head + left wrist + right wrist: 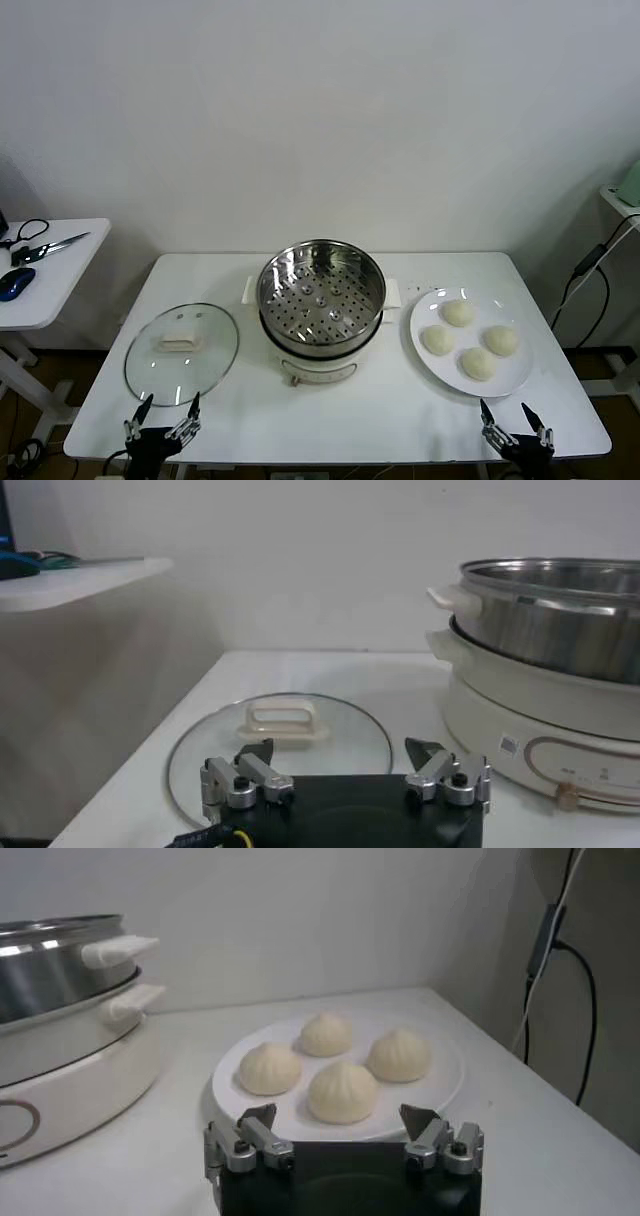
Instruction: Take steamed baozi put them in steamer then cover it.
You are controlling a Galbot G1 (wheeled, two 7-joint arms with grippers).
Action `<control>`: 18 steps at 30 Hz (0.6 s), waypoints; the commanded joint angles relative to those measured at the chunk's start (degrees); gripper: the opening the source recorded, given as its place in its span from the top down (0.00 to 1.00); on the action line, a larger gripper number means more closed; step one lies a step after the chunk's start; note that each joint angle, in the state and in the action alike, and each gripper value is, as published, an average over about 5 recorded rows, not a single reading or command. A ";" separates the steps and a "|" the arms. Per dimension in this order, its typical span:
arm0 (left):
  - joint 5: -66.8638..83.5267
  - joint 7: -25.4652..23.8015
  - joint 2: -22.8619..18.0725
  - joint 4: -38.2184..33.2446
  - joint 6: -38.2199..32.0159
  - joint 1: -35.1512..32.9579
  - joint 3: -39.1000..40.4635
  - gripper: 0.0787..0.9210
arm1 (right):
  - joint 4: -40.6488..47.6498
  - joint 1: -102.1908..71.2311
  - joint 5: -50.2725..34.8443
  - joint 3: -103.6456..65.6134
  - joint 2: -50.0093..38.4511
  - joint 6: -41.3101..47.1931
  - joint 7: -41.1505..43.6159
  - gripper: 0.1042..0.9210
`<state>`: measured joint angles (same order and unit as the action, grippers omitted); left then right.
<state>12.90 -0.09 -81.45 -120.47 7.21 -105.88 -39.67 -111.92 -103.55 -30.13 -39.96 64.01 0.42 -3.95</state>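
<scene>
Right end effector (518,428) is wide open, empty; I reach toward the baozi with it tilted nearly level.

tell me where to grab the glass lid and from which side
Grip the round clear glass lid by its cream-white rectangular handle at the centre, coming straight down from above. The lid lies flat on the white table, so its thin metal rim offers little purchase, while the raised bar handle gives two flat sides to pinch. The open left tool sits just in front of it.
</scene>
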 commanded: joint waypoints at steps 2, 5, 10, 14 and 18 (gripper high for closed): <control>-0.12 0.00 0.21 -0.48 0.00 -0.05 0.15 0.12 | -0.02 11.63 3.31 -3.63 -7.17 7.02 -0.73 0.12; -0.14 -0.05 0.17 -0.99 -0.19 0.01 0.45 0.12 | 3.93 22.90 3.61 -2.10 -15.94 11.03 0.71 0.12; -0.16 -0.07 0.04 -1.71 -0.49 -0.15 1.03 0.12 | 15.49 39.33 8.61 7.07 -33.36 17.48 14.69 0.12; -0.22 -0.06 0.23 -1.37 -0.87 -0.21 1.20 0.12 | 23.71 51.17 17.72 21.03 -43.95 15.53 29.47 0.12; -0.35 -0.10 0.32 -1.09 -0.82 -0.02 1.45 0.12 | 31.50 68.20 26.99 39.05 -47.55 6.14 43.37 0.12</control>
<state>12.71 -0.15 -81.29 -121.74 6.44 -105.98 -38.53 -95.57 -65.72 -17.38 -25.30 34.42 10.40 15.61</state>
